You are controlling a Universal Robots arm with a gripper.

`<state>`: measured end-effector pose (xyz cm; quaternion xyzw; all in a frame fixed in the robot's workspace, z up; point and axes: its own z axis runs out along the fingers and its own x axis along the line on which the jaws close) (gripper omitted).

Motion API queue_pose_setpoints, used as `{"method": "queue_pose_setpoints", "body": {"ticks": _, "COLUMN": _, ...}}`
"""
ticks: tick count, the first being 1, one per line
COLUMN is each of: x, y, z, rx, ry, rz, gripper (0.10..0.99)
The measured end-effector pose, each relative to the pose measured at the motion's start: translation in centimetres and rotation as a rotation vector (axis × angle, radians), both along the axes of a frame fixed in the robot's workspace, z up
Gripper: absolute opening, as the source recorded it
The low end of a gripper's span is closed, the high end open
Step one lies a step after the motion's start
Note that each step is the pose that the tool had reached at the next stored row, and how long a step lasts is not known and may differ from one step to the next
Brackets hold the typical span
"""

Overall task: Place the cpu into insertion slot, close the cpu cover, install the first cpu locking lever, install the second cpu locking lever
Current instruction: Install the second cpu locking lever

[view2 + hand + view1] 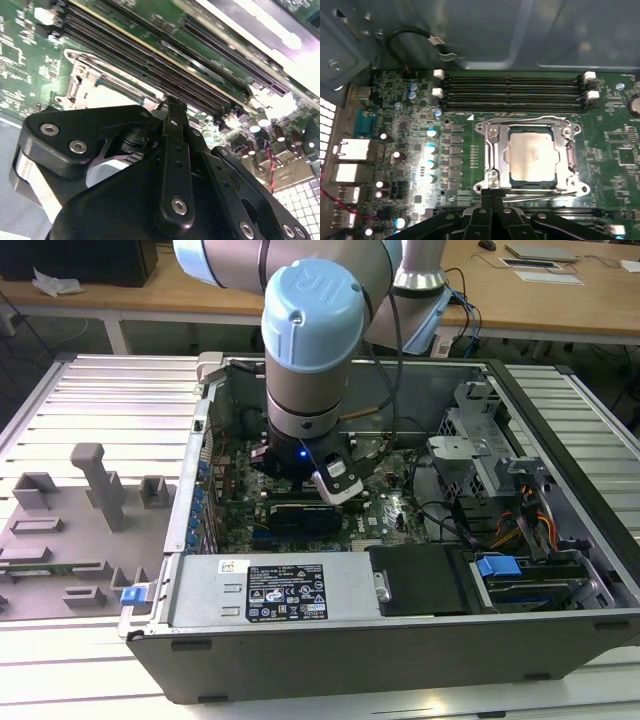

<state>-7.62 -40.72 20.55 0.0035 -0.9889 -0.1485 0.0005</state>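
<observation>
While your arm (310, 350) hung straight down into the open case (560, 500), the gripper (491, 196) sat with fingers pressed together, holding nothing, just beside the insertion slot (532, 155); cpu (532, 152) was seated there, cpu cover (568, 150) down.

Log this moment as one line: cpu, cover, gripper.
cpu: seated in insertion slot | cpu cover: down over it | gripper: shut, empty, at cover's edge

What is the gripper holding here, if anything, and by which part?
Nothing, as far as shows: the gripper is shut with its fingertips together at the edge of the cpu cover. The cpu sits in the insertion slot.
</observation>
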Motion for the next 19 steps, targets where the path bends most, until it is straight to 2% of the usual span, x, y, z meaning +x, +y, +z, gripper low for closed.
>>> {"method": "queue_pose_setpoints", "body": {"ticks": 2, "x": -0.46, "y": 0.06, "z": -0.2, "rx": 0.001, "ry": -0.0001, "rz": -0.003, "gripper": 0.106}}
{"method": "queue_pose_setpoints", "body": {"ticks": 7, "x": -0.47, "y": 0.36, "z": -0.58, "rx": 0.008, "ry": 0.0001, "rz": -0.014, "gripper": 0.106}}
{"method": "queue_pose_setpoints", "body": {"ticks": 12, "x": -0.46, "y": 0.73, "z": -1.05, "rx": 0.008, "ry": -0.0001, "rz": -0.033, "gripper": 0.106}}
{"method": "queue_pose_setpoints", "body": {"ticks": 19, "x": -0.47, "y": 0.74, "z": -0.92, "rx": 0.0, "ry": -0.0001, "rz": -0.035, "gripper": 0.106}}
